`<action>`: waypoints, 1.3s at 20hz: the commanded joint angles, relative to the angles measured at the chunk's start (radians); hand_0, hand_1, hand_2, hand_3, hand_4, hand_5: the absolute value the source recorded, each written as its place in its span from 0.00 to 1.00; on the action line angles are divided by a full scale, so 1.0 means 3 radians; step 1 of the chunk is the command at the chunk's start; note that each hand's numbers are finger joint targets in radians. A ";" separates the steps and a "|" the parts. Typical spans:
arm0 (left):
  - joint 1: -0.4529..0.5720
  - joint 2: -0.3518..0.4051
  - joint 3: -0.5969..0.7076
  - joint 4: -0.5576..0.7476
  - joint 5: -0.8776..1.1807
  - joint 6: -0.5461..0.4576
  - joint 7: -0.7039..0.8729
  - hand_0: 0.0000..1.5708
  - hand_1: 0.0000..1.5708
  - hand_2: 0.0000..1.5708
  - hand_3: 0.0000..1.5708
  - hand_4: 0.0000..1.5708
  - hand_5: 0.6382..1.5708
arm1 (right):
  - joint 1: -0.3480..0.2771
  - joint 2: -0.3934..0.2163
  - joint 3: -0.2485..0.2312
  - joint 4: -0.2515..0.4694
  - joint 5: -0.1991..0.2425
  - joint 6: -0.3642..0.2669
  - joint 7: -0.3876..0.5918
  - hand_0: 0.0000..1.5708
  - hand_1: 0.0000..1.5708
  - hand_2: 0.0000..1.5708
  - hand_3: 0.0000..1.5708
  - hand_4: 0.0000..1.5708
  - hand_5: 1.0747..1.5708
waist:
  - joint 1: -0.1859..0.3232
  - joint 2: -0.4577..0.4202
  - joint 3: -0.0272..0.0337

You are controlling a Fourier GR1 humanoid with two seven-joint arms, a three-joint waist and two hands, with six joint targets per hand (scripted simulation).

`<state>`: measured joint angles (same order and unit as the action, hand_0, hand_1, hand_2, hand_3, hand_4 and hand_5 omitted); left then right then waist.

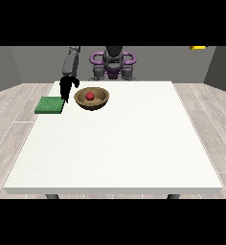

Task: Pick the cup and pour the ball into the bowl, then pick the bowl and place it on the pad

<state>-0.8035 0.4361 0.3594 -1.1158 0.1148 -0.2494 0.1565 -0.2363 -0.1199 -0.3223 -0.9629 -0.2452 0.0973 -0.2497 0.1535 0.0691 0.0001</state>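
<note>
Upper left: red ball (90, 95) already sits in bowl (91, 99); black hand (66, 88) hangs between bowl and green pad (50, 105), finger spread unclear; next likely calls for grasping the bowl's rim.

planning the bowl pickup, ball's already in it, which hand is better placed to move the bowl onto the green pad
The robot's right hand, at the view's left. It hangs between the bowl and the pad, close to both. No other hand shows over the table.

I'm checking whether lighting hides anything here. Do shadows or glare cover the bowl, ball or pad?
Front view: light is even, with no glare on the table. The bowl is shaded only inside its rim, and the red ball stays clear. The green pad is evenly lit. The black hand at the view's left shows little detail.
</note>
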 commanded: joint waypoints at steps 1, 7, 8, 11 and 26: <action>0.0160 0.0211 0.0149 -0.0067 0.0209 -0.0241 -0.0074 0.00 0.00 0.00 0.00 0.63 0.97 | -0.0142 0.0090 0.0003 0.0300 0.0020 -0.0017 -0.0340 0.00 0.00 0.00 0.00 0.38 0.97 | 0.0016 0.0133 0.0002; 0.0266 0.0411 0.0271 -0.0190 0.0378 -0.0281 0.0002 0.00 0.00 0.00 0.00 0.65 0.96 | -0.0367 -0.0037 0.0014 0.0781 0.0062 0.0059 -0.0512 0.00 0.00 0.00 0.00 0.34 0.96 | -0.0088 0.0202 0.0002; 0.0140 0.0385 0.0212 -0.0310 0.0409 -0.0313 0.0026 0.00 0.00 0.00 0.00 0.64 0.96 | -0.0512 -0.0098 -0.0140 0.0945 -0.0019 0.0064 -0.0698 0.00 0.00 0.00 0.00 0.33 0.97 | 0.0064 0.0414 0.0004; 0.0419 0.0382 0.0251 -0.0238 0.0364 -0.0257 -0.0137 0.00 0.00 0.00 0.00 0.65 0.96 | -0.0640 -0.0034 0.0007 0.0940 0.0058 -0.0089 -0.0490 0.00 0.00 0.00 0.00 0.32 0.96 | -0.0100 0.0273 0.0001; 0.0417 0.0708 0.0436 -0.0309 0.0730 -0.0522 0.0008 0.00 0.00 0.00 0.00 0.65 0.97 | -0.0797 0.0202 -0.0010 0.1245 0.0062 -0.0389 -0.0878 0.00 0.00 0.00 0.00 0.32 0.97 | 0.0032 0.0441 0.0001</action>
<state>-0.6834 0.6076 0.4563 -1.2253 0.2965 -0.3606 0.1795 -0.4437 -0.0871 -0.3121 -0.6342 -0.2146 0.0313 -0.5400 0.1373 0.1562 -0.0155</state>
